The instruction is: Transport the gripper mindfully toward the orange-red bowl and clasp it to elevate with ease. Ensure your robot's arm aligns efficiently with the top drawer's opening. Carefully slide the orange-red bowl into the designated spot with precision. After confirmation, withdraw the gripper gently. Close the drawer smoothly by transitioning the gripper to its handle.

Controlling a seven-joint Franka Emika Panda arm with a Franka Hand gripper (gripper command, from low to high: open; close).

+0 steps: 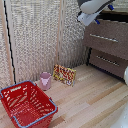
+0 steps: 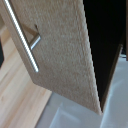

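White boxy gripper (image 1: 98,16) with blue-tipped fingers hangs above the dark brown wood-grain top drawer (image 1: 106,38); fingers are open. Slim silver bar handle (image 2: 22,37) shows on drawer front; orange-red bowl not visible in either view. Red mesh basket (image 1: 26,103) on wood floor (image 1: 90,100).

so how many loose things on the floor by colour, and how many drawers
red: 1, the mesh basket
pink: 1, the cup
red and yellow: 1, the flat packet
drawers: 2, upper and lower
total: 5
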